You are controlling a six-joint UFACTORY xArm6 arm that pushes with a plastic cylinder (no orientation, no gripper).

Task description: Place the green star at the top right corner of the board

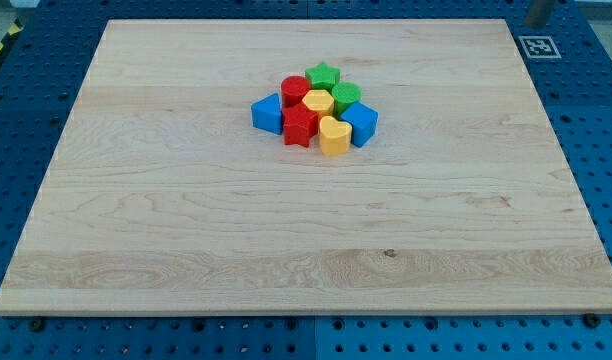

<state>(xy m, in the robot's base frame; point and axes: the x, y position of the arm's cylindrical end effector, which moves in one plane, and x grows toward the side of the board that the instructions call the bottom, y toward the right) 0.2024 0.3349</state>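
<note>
Eight small coloured blocks sit bunched together a little above the middle of the pale wooden board (186,220), and nothing of the task looks done yet: the green star block (323,74) is at the top of that cluster, well apart from the board's top right corner. The whole push across to that corner is still left, as I judge it.

Around the star, touching or just beside it, are a red round block (294,90), a yellow hexagon-like block (317,102) and a second green block (346,96) whose shape I cannot make out for certain. Lower in the bunch lie a blue block at the view's left (268,113), a red star block (300,126), a yellow heart-like block (333,135) and a blue block at the view's right (361,123).

My tip shows in the view as a grey shape at the top right edge, low and well away from the blocks, above and to the right of them; the rod has no fingers to be wide or narrow.

No containers are present; the blocks rest straight on the board, which lies on a blue perforated table (46,340), with a black-and-white marker tag (537,46) near the top right corner
</note>
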